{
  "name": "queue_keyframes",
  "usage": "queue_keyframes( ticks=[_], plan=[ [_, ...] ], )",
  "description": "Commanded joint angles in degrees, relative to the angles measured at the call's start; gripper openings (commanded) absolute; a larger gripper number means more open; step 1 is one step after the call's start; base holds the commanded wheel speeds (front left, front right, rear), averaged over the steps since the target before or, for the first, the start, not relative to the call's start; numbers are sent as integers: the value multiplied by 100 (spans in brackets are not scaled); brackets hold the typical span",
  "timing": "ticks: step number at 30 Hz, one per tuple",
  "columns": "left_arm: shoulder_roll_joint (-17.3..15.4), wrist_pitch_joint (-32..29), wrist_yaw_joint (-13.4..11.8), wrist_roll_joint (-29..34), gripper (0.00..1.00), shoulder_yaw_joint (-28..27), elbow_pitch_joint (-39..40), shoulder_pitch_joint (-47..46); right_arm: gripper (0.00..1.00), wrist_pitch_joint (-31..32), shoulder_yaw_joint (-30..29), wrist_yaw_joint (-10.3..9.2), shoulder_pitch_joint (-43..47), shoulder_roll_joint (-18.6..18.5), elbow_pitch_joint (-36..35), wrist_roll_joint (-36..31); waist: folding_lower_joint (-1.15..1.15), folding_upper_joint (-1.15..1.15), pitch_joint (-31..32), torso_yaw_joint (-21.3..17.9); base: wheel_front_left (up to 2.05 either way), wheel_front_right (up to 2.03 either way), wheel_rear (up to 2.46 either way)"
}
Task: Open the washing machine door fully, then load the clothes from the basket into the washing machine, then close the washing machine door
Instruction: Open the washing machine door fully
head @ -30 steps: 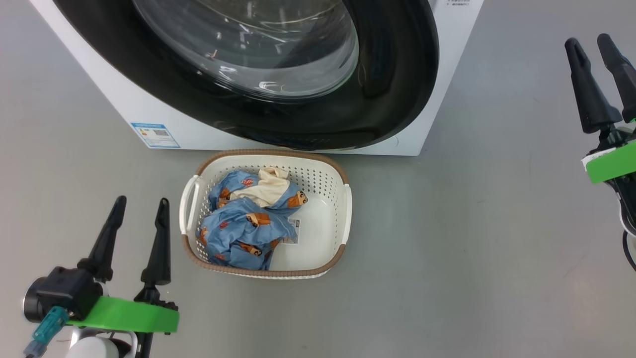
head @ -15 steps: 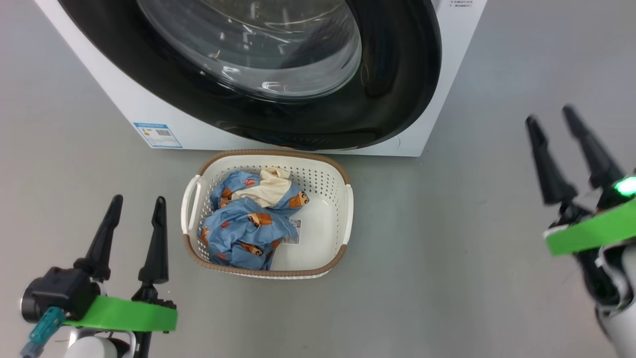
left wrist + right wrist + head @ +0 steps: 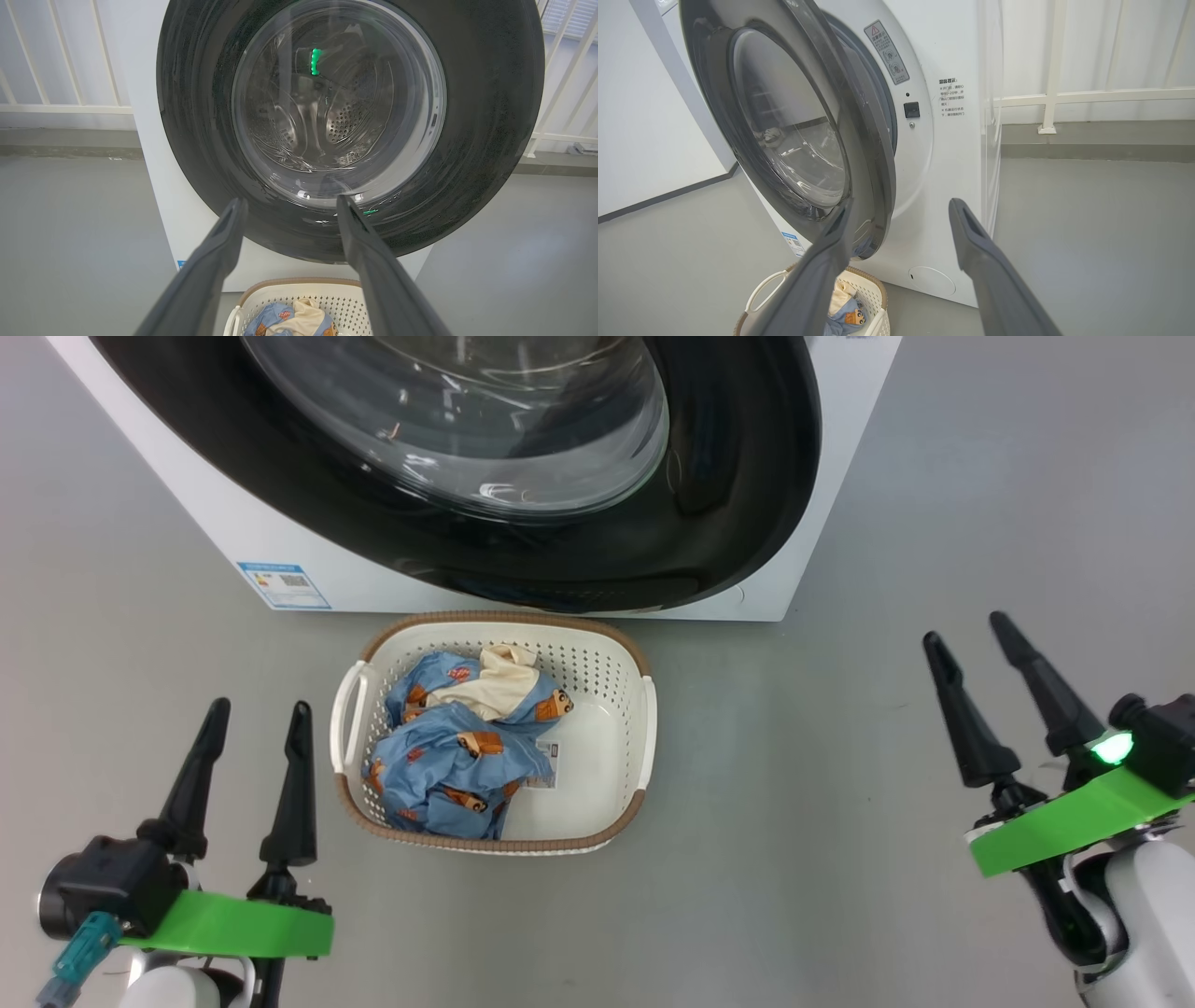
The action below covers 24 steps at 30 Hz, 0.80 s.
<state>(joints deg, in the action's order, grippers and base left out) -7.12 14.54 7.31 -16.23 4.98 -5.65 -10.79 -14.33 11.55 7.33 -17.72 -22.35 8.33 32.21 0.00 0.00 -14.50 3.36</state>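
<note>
- Your right gripper [image 3: 963,628] has come down from beside the machine's upper corner to low on your right. Its fingers are spread and it holds nothing.
- Your left gripper [image 3: 260,707] hasn't budged: fingers apart, empty, with the basket [image 3: 499,616] near, off to its right.
- What that means: the washing machine door [image 3: 784,126] stands ajar, swung only part way off the washing machine [image 3: 952,186]. It's up ahead of the right gripper's fingers, and I see no contact. I'd say the opening step isn't finished, so give it a fuller swing before you load.
- The door has a wide glossy black rim and a bulging clear glass bowl. Through it, straight ahead of the left fingers, you get the perforated steel drum [image 3: 336,121].
- The clothes [image 3: 457,756] lie crumpled in the basket's half nearer the left gripper. They're soft light blue bear-print fabric with a cream fold on top.
- The basket is cream perforated plastic with rounded corners and a brown rim.
</note>
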Motion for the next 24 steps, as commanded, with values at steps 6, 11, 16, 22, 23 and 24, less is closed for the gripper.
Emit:
queue_keyframes(
  ticks=[6, 11, 16, 22, 23, 24],
  plan=[
    [-89, 46, 18, 47, 100, -217, 188, -87, 100, -66, 124, 16, 190, 74, -7, -124, 0, 0, -27, 6, 0, 0, 0],
    [-80, 46, 18, 53, 100, -214, 184, -74, 100, -66, 101, 16, 226, 135, 7, -170, 0, 0, -10, -1, 0, 0, 0],
    [-74, 46, 18, 57, 100, -194, 179, -68, 100, -66, 92, 16, 220, 156, 6, -184, 0, 0, 2, 5, 0, 0, 0],
    [-61, 46, 18, 64, 100, -198, 162, -64, 100, -66, 85, 16, 180, 149, 15, -169, 0, 0, 12, 22, 0, 0, 0],
    [-59, 46, 18, 65, 100, -198, 163, -65, 100, -66, 81, 16, 167, 148, 16, -174, 0, 0, 9, 23, 0, 0, 0],
    [-58, 46, 18, 65, 100, -199, 163, -65, 100, -66, 78, 16, 154, 149, 18, -184, 0, 0, 6, 25, 0, 0, 0]
  ],
)
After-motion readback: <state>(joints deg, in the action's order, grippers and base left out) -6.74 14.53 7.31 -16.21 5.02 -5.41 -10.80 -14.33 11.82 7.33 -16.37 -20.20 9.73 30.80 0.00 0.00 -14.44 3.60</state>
